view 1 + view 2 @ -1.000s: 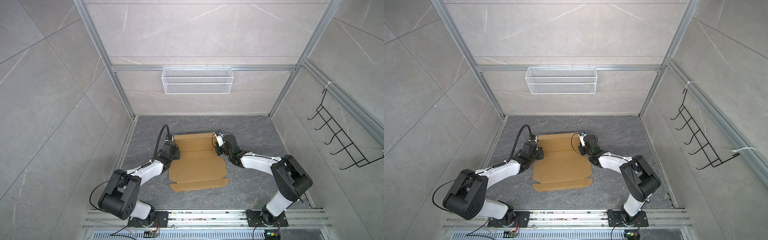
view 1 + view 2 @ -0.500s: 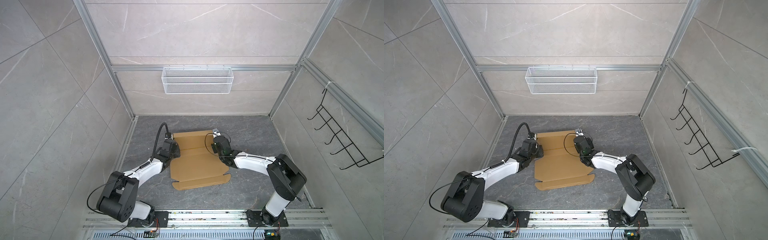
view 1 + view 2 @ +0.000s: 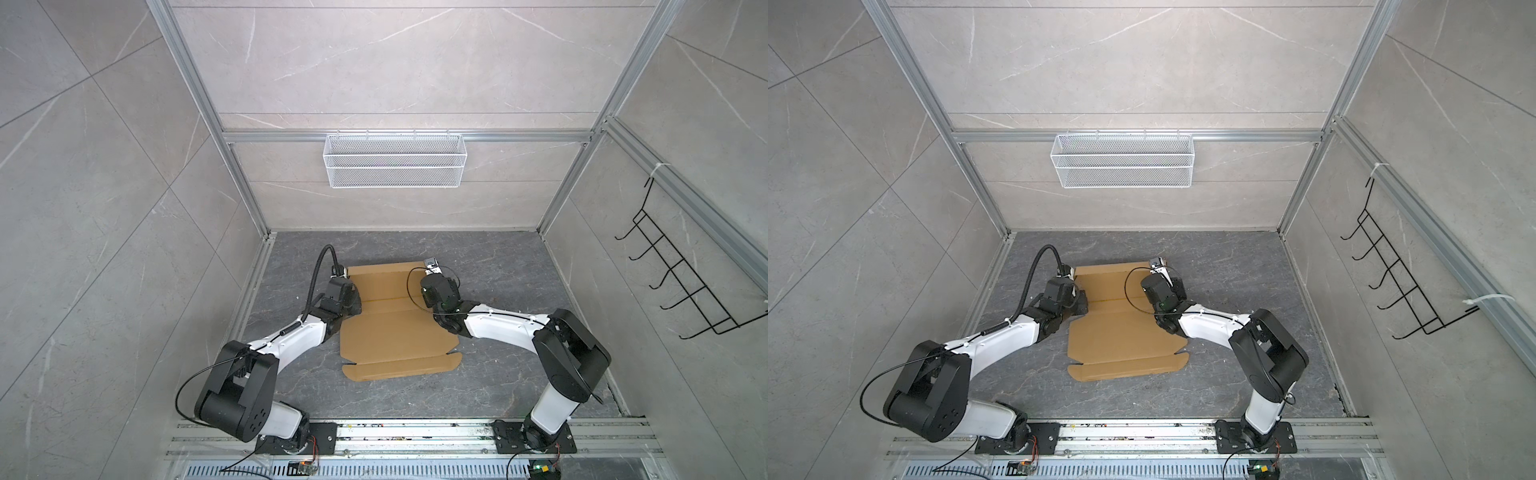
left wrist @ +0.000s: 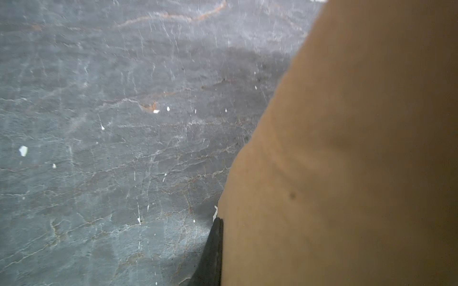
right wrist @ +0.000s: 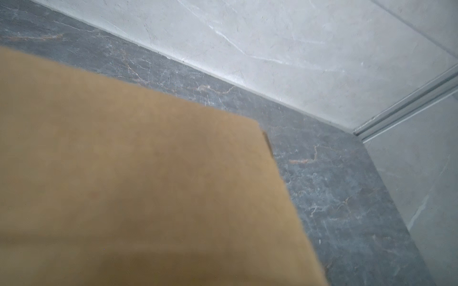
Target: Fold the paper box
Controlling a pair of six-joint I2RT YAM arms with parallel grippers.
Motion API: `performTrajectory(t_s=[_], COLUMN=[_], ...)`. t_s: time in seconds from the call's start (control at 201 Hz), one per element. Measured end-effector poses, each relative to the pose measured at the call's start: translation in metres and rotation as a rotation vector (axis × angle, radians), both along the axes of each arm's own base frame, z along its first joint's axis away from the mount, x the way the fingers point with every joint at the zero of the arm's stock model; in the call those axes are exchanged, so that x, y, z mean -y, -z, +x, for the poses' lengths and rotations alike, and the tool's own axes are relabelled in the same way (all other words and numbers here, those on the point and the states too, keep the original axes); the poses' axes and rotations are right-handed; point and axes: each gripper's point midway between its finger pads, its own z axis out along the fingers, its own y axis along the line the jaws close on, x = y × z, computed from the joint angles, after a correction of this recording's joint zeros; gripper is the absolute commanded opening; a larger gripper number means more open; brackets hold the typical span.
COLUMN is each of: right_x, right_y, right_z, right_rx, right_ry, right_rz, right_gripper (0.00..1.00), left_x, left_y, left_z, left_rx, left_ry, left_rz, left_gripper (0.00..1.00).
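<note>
**Top views: both hands at the crease of the paper box**

In both top views the paper box [image 3: 395,328] lies opened out, brown and mostly flat, mid-bench [image 3: 507,270] between the two arms. Its near flap [image 3: 401,368] lies flat towards the robot's base. A scored crease [image 3: 388,299] crosses it at the level of the two hands, with the far panel [image 3: 380,278] beyond.

Left hand [image 3: 353,305]: at the left edge, beside the crease. In the left wrist view one dark finger [image 4: 213,250] sits hard against the card edge, and the card hides the other finger. The hand is closed, and it reads as a pinch on the paper box.

Right hand [image 3: 434,289]: over the right edge, at the crease. The right wrist view gives only blurred card close to the lens and one far corner of it. No finger shows, so I cannot tell whether it is open, closed or holding.

Judgement: the step is bending the far panel or its side flaps up along the crease. The task is early, as no wall stands yet.

To do it well:
- Confirm the right-side hold before lifting.
- Raise both sides together, or the card will twist.
- Hinge on the scored line, not mid-panel.
- Keep the middle panel flat on the bench, as it looks light enough to slide.
- Pinch lightly, since corrugated card dents and tears at its slots.
</note>
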Motion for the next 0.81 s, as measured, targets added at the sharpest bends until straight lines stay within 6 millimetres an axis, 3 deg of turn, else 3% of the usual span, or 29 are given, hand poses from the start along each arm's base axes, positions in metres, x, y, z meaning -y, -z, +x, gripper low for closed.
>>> performTrajectory(t_s=[0.234, 0.398, 0.597, 0.811], right_x=[-0.001, 0.001, 0.005, 0.009], right_y=[0.020, 0.030, 0.027, 0.021], right_z=[-0.004, -0.003, -0.001, 0.001], right_rx=[-0.040, -0.054, -0.042, -0.035], right_ry=[-0.002, 0.012, 0.069, 0.106], right_rz=[0.016, 0.006, 0.050, 0.050], right_gripper=[0.32, 0.16, 0.00, 0.00], left_x=[0.001, 0.002, 0.003, 0.006], left_y=[0.010, 0.011, 0.012, 0.008], left_z=[-0.001, -0.002, -0.004, -0.001], left_rx=[-0.024, -0.027, -0.045, -0.037], left_ry=[0.017, 0.024, 0.030, 0.038], left_rz=[0.020, 0.019, 0.012, 0.001], left_gripper=[0.00, 0.00, 0.00, 0.00])
